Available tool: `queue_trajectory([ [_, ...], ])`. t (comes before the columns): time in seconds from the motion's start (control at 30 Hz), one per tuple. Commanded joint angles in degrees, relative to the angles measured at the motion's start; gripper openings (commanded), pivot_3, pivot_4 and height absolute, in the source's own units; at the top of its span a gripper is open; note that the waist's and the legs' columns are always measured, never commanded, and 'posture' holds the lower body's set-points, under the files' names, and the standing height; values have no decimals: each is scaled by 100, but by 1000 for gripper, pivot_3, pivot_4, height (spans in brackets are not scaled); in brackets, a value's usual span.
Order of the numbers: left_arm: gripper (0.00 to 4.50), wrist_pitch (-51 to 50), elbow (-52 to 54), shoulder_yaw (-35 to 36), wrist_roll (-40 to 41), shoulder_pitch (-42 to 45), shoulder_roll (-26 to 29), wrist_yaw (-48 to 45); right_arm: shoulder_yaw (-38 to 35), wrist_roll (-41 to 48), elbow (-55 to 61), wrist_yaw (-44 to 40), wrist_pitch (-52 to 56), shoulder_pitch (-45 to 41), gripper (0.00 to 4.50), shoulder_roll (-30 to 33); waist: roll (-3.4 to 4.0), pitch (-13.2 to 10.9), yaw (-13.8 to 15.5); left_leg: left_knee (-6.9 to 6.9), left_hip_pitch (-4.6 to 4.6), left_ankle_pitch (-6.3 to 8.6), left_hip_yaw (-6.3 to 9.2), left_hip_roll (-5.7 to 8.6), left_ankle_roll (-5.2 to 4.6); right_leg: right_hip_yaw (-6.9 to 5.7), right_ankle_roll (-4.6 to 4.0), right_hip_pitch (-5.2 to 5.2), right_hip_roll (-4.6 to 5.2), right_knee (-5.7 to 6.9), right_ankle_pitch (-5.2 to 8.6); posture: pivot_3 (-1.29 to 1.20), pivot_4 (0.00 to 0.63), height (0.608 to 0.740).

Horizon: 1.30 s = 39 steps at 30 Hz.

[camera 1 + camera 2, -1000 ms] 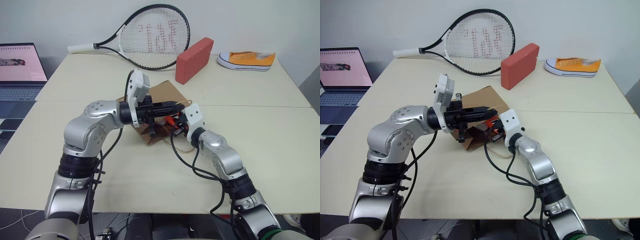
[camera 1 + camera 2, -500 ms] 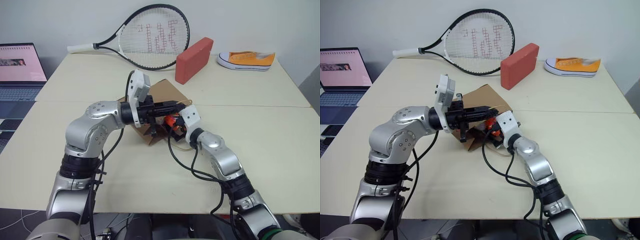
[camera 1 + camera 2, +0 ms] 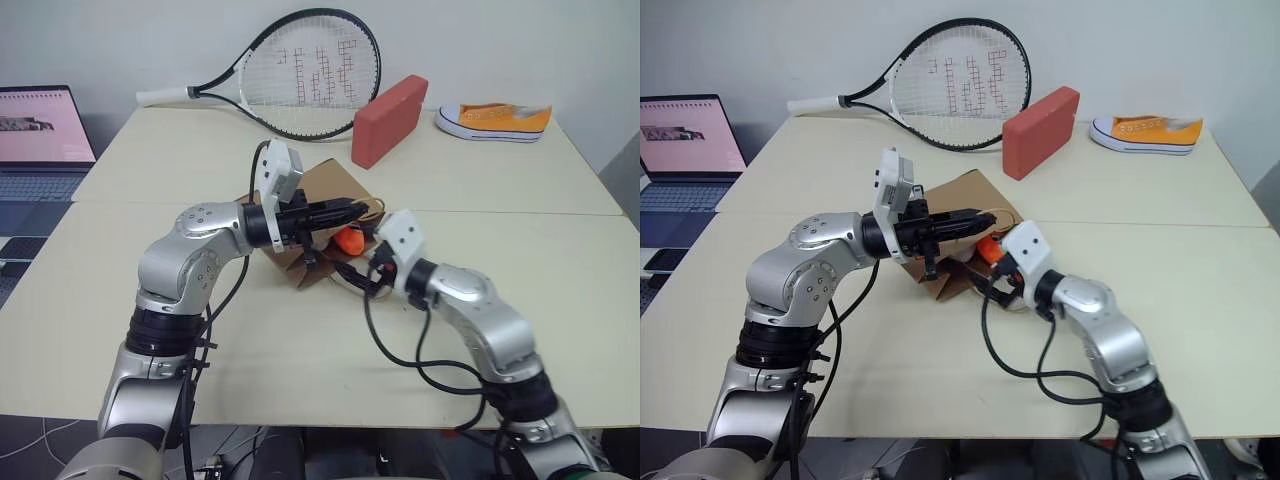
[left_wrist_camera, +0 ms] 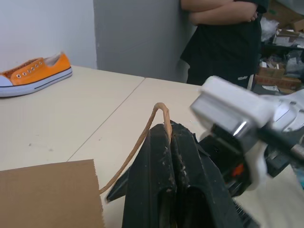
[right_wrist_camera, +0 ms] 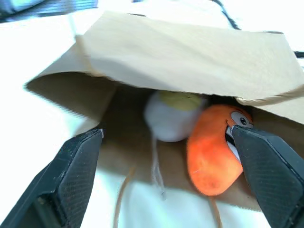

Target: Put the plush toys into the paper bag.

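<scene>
The brown paper bag (image 3: 325,185) lies on its side in the middle of the table, mouth toward me. My left gripper (image 3: 345,210) is shut on one of its loop handles (image 4: 142,137) and holds the upper flap lifted. Inside the mouth lie the two plush toys: the white egg with a yellow face (image 5: 172,116) and, beside it, the orange carrot (image 5: 213,152), which also peeks out (image 3: 349,240). My right gripper (image 5: 165,132) hangs at the mouth, open, holding nothing.
A tennis racket (image 3: 300,75), a red block (image 3: 388,120) and an orange-yellow sneaker (image 3: 495,120) lie along the table's far side. A laptop (image 3: 35,130) stands to the left. A person (image 4: 223,28) stands beyond the table's right end.
My right gripper has opened and is still at the bag's mouth, with the carrot inside. The left gripper has kept its hold on the handle.
</scene>
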State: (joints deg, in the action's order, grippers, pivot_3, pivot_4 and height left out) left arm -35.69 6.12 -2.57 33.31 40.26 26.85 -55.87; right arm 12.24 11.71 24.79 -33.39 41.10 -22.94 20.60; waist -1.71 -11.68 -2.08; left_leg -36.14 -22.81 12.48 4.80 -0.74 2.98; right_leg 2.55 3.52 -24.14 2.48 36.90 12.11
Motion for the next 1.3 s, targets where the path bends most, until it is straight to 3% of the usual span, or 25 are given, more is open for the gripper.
queue_trajectory([
  [0.03,0,110,103,30,-11,48,3,-11,-253,368,576,-407,235,225,4485,487,0,0,9,0,0,0,0,0,0,0,0,0,0,-1,0,0,150,740],
  [0.17,0,87,127,44,19,37,21,-47,-505,437,446,-177,331,441,4485,596,0,0,-9,0,2,0,-2,0,0,1,-1,0,0,0,1,0,150,740],
  [0.53,0,157,16,57,-31,126,-20,-107,-123,-161,-1541,241,-404,137,4485,108,0,0,-19,0,2,0,-3,0,0,1,-1,-1,0,1,1,0,150,740],
  [0.67,0,158,83,75,-22,74,-11,-77,-18,-331,-2018,253,-569,40,3554,8,-1,0,-17,0,1,0,-3,0,0,1,0,0,0,0,0,0,150,740],
  [0.97,0,150,186,119,5,-31,24,8,-10,-383,-2033,201,-514,77,235,-36,-1,1,-19,-2,5,0,-2,0,0,2,1,4,0,2,-1,0,150,740],
  [1.0,0,153,187,116,5,-33,25,15,-13,-364,-2039,181,-489,75,50,-41,-1,1,-19,-2,6,0,-2,0,0,1,1,5,0,2,-1,0,150,740],
  [1.3,0,170,275,271,57,97,163,51,-779,420,-1357,159,296,-34,50,-143,0,0,-14,-2,2,0,-1,0,0,1,1,2,0,3,-1,0,150,740],
])
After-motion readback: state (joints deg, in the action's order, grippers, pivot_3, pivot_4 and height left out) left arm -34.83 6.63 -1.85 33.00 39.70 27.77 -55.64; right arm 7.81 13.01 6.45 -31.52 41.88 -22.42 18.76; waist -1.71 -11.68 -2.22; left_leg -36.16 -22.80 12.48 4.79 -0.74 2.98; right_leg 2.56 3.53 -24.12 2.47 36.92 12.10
